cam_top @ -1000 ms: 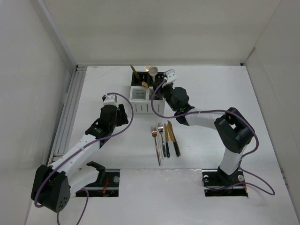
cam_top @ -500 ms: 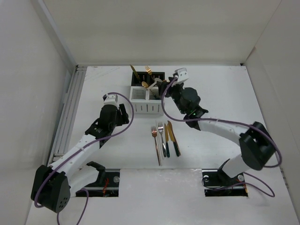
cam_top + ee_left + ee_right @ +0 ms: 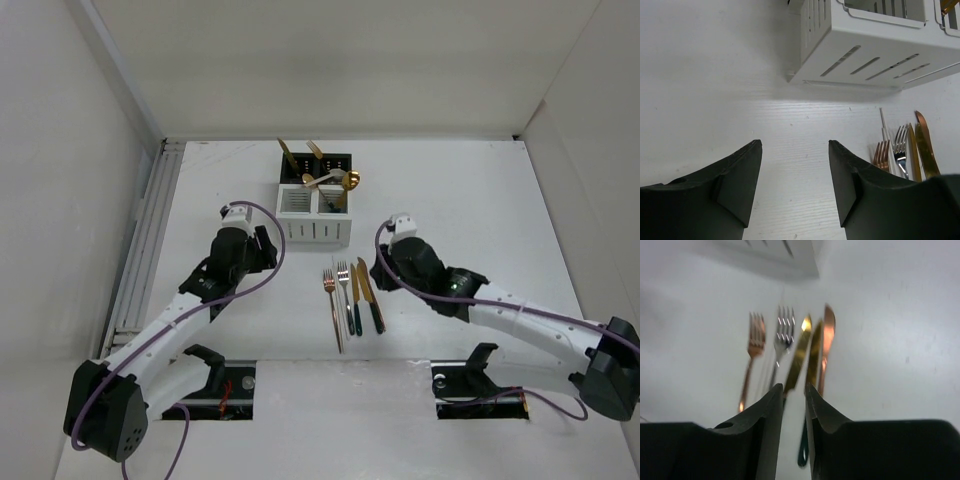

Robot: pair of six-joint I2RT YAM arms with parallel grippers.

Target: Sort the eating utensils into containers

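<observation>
The right gripper (image 3: pixel 793 405) hovers nearly closed and empty over the loose forks and knives (image 3: pixel 352 288) lying in front of the white holder (image 3: pixel 313 213). The left gripper (image 3: pixel 795 180) hangs released over bare table (image 3: pixel 500 200), near the white holder's corner, while spoons (image 3: pixel 335 181) rest in the holders

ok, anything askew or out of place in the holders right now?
Yes: in the white holder, the silver spoon lies nearly flat across the top instead of standing. The utensils in the black holder lean but sit inside.
</observation>
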